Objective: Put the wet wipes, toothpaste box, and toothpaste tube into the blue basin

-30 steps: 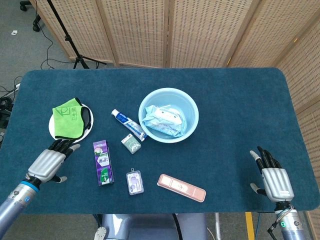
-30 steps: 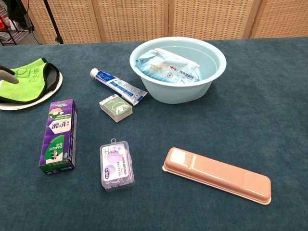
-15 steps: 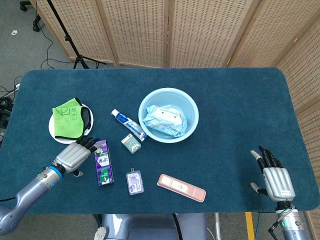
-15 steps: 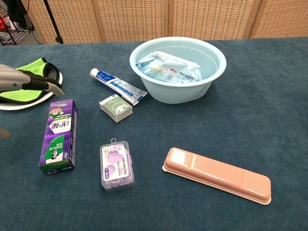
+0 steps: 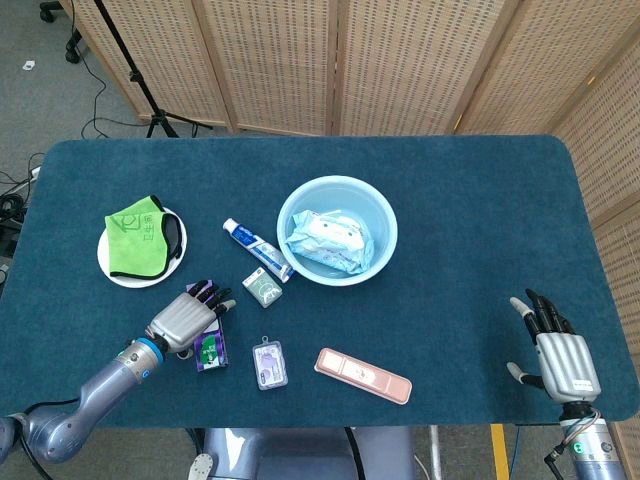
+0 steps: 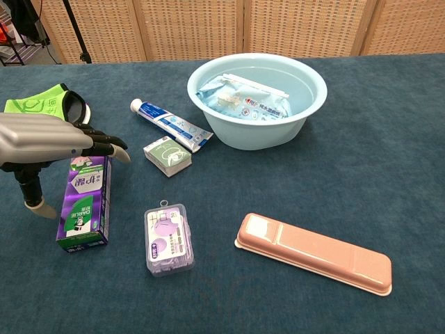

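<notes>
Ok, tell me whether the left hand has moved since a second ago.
Yes. The left hand has moved right, away from the white plate, and is now over the purple toothpaste box.

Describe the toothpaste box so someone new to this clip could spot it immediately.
Start at the blue basin and go left past the toothpaste tube to the table's near-left area. The toothpaste box lies flat under the left hand. It is long, purple with a green end, unlike the clear floss case beside it.
</notes>
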Tool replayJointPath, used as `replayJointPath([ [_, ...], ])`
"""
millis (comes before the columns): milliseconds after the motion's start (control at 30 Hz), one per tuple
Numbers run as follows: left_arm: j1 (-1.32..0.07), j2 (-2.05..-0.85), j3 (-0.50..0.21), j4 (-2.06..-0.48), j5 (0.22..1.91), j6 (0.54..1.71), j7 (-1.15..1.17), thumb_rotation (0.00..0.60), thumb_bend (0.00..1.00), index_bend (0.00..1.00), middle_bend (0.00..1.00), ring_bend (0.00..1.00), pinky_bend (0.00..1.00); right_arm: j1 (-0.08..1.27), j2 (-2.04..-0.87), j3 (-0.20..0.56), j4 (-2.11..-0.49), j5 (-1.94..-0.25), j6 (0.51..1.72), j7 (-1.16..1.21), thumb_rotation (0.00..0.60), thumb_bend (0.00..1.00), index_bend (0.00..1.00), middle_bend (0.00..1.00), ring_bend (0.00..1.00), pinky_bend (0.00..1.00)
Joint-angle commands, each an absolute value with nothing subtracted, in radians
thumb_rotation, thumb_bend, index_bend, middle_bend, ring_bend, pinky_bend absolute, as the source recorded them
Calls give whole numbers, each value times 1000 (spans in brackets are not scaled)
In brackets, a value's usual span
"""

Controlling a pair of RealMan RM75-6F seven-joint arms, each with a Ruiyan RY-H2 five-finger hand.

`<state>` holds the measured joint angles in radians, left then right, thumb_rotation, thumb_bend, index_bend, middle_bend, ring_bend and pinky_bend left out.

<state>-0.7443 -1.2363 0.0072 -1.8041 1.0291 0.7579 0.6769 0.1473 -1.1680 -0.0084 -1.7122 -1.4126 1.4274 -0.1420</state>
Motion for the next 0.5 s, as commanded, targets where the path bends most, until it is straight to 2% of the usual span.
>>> replayJointPath([
  [33, -759, -1254, 25, -1807, 1005, 773, 701, 600, 138, 0, 0, 0, 0, 145, -1166, -5, -1712, -1413, 1425, -139, 600, 208, 126, 30, 0, 199],
  [367, -777, -1261, 76, -1813, 974, 798, 746, 600, 147, 2, 0, 0, 3, 138, -1164, 7, -1712, -1414, 1422, -133, 600, 208, 126, 30, 0, 199],
  [433, -777, -1265, 85, -1809, 977, 808, 752, 600, 153, 20, 0, 0, 12, 137, -1165, 9, -1712, -1415, 1421, -133, 600, 208, 126, 30, 0, 199],
  [500, -775, -1271, 93, -1802, 984, 819, 756, 600, 158, 82, 0, 0, 44, 135, -1166, 10, -1712, -1417, 1421, -134, 600, 208, 126, 30, 0, 199],
])
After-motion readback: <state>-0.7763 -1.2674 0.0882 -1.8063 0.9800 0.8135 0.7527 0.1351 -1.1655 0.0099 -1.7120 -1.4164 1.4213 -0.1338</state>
